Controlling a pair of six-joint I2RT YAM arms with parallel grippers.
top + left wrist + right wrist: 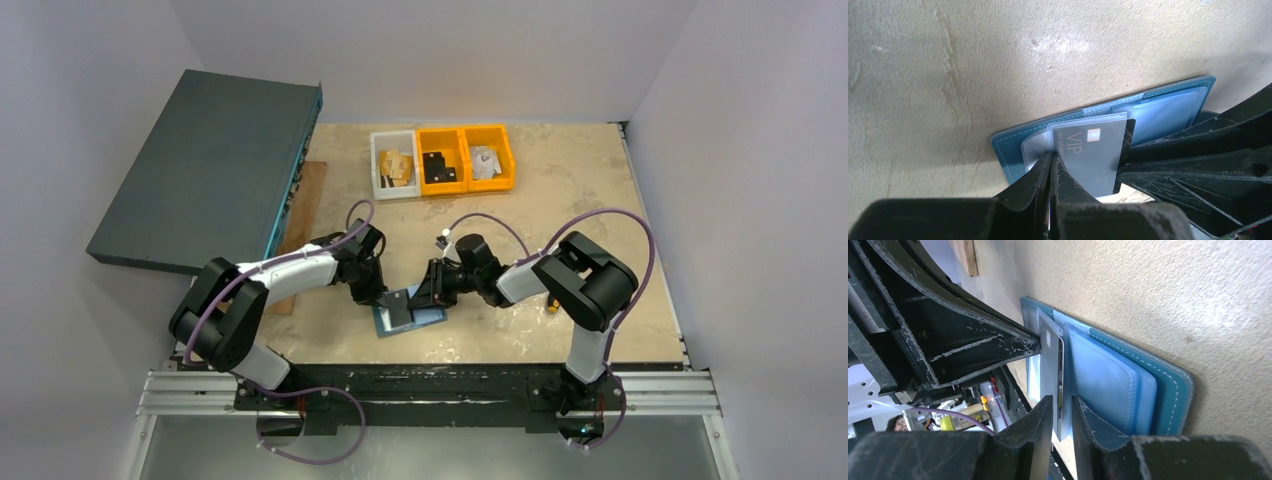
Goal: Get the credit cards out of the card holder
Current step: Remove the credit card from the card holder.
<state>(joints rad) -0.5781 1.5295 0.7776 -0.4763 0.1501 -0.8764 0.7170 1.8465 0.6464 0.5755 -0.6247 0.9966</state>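
Card holder (409,312) lay open near the table's (600,200) near edge. Left gripper (1052,165) pinched the edge of the silvery VIP card's pocket, likely steadying it; right gripper (1062,412) fingers straddled the card's edge to pull.

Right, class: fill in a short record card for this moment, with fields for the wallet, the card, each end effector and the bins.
Wallet: small teal-blue bi-fold card holder, lying open on the beige table
Card: silvery-grey VIP credit card, partly out of its pocket
Left end effector: shut on the clear pocket's edge
Right end effector: fingers either side of the card's edge; grip unclear
Bins: one white, two orange plastic bins at the far edge
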